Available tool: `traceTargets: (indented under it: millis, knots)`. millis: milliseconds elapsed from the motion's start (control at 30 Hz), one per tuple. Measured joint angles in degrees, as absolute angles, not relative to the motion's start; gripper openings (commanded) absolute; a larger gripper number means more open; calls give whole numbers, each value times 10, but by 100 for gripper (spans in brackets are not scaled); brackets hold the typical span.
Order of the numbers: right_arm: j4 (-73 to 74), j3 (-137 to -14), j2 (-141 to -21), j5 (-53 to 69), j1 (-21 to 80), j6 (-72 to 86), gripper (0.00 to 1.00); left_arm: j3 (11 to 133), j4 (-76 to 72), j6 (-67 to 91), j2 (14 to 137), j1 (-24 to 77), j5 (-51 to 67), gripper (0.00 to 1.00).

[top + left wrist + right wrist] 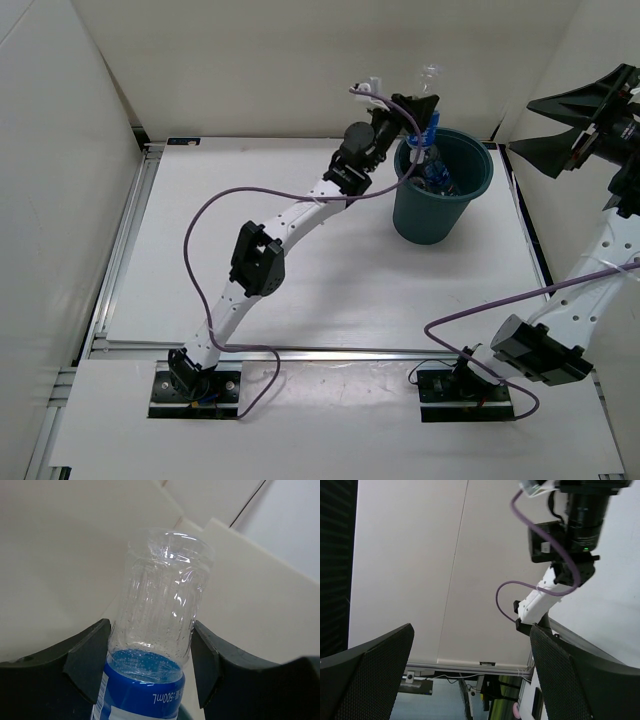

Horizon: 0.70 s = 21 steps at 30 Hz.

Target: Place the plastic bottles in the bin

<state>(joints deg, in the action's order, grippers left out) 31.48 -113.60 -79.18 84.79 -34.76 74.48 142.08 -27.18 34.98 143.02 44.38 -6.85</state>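
I see left jaws clamped on bottle [159, 610] | axis vertical, base up, over rim of bin [428, 215] | right jaws apart, far off

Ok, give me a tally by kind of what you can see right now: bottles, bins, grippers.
Bottles: 1 countable, the blue-labelled bottle in the left gripper; any in the bin are unclear.
Bin: 1
Grippers: 2, left and right gripper
Total: 4

The white table [330, 290] carries the dark teal bin [430, 215], standing upright toward its far right corner.
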Motion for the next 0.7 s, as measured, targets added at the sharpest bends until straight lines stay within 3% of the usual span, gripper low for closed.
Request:
traceTargets:
  millis: [133, 167, 200, 267, 300, 700]
  knots:
    - [315, -1139, -791, 848, -348, 745, 100, 1414, -280, 350, 1444, 459, -80, 27]
    - [315, -1139, -791, 848, -348, 746, 100, 1414, -286, 350, 1444, 462, -82, 33]
    - [315, -1139, -791, 848, -348, 746, 100, 1415, -291, 350, 1445, 464, -84, 42]
    - [315, -1139, -791, 848, -348, 746, 100, 1415, -300, 350, 1445, 471, -84, 71]
    - [315, -1139, -791, 848, -348, 746, 100, 1415, -303, 349, 1445, 474, -84, 100]
    - [315, -1139, -772, 848, -348, 746, 100, 1340, -227, 289, 1395, 490, -63, 100]
